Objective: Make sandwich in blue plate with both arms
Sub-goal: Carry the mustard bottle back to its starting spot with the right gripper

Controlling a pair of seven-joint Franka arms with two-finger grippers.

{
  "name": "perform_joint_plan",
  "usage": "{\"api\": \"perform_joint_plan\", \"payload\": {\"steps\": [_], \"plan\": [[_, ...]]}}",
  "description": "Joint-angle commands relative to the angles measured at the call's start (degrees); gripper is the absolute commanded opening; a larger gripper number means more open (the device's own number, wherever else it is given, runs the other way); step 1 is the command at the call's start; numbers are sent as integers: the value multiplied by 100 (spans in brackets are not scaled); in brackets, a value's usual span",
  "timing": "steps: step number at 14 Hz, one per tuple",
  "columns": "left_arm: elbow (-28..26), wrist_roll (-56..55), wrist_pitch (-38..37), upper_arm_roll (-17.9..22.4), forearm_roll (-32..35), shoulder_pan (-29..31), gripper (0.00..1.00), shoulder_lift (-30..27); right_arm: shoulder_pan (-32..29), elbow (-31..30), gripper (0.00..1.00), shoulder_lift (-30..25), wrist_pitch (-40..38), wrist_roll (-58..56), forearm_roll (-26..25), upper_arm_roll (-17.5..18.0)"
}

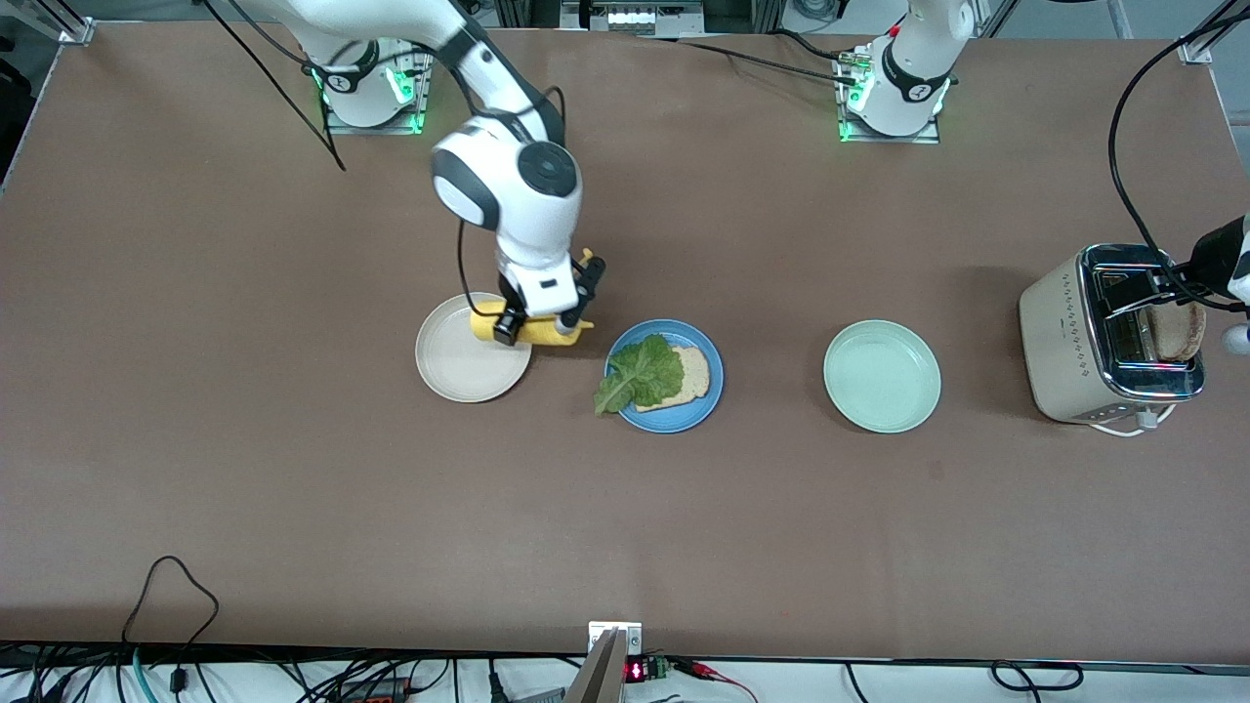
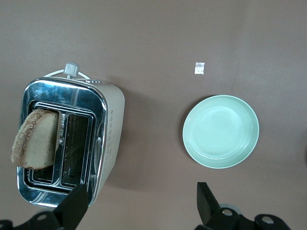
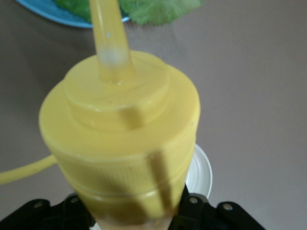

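The blue plate [image 1: 705,402] holds one toasted bread slice [image 1: 693,375] with a green lettuce leaf [image 1: 640,376] on it; the leaf's tip hangs over the rim. The plate's rim [image 3: 48,10] and the lettuce [image 3: 158,9] also show in the right wrist view. My right gripper [image 1: 537,327] is shut on a yellow squeeze bottle [image 3: 120,143] held up in the air on its side above the cream-white plate's edge, nozzle toward the blue plate. A second bread slice [image 2: 36,139] stands in the toaster [image 2: 103,139]. My left gripper [image 2: 140,206] is open and empty, up above the table beside the toaster.
The cream-white plate [image 1: 459,376] lies toward the right arm's end, beside the blue plate. The pale mint-green plate [image 1: 882,376] lies between the blue plate and the toaster [image 1: 1064,337]. A small white scrap [image 2: 199,68] lies on the table near the mint plate [image 2: 220,132].
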Motion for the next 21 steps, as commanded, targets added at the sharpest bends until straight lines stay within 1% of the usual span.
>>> {"api": "perform_joint_plan", "payload": {"steps": [1, 4, 6, 7, 8, 9, 10, 11, 12, 13, 15, 17, 18, 19, 21], "plan": [[183, 89, -57, -45, 109, 125, 100, 185, 388, 760, 0, 631, -219, 111, -97, -357], [192, 220, -57, -45, 92, 160, 100, 194, 617, 1034, 0, 896, -219, 331, -88, -559], [192, 317, -48, -45, 57, 195, 100, 203, 574, 1034, 0, 888, -210, 322, -62, -560], [192, 369, -48, -45, 48, 265, 100, 203, 513, 1034, 0, 818, -210, 374, 86, -560], [200, 440, -48, -45, 39, 370, 100, 221, 329, 982, 0, 609, -227, 340, 384, -551], [209, 579, -40, -45, 39, 432, 100, 282, 171, 834, 0, 372, -245, 279, 526, -542], [366, 824, -39, -45, 48, 528, 100, 395, -13, 615, 0, 65, -245, 139, 545, -490], [733, 1201, -39, -45, 65, 712, 100, 675, -241, 351, 0, -252, -236, -10, 571, -411], [1006, 1562, -48, -45, 74, 862, 100, 930, -557, 53, 0, -620, -228, -177, 728, -271], [1148, 1905, -48, -45, 83, 1011, 100, 1168, -969, -246, 0, -972, -201, -457, 912, -70], [1167, 2346, -31, -45, 118, 1223, 100, 1424, -2163, -827, 0, -1658, -131, -1378, 1430, 501], [1080, 2618, -57, -37, 136, 1355, 100, 1617, -3376, -1118, 0, -1994, -96, -2528, 1983, 1064], [1045, 2837, -57, -28, 162, 1443, 100, 1723, -3790, -1223, 0, -2117, -78, -3109, 2360, 1223], [1036, 3109, -57, -36, 267, 1513, 100, 1785, -4064, -1364, 0, -2231, -34, -3619, 2677, 1259], [1027, 3419, -57, -37, 425, 1566, 100, 1916, -4626, -1671, 0, -2434, 106, -4604, 3118, 1260]]}}
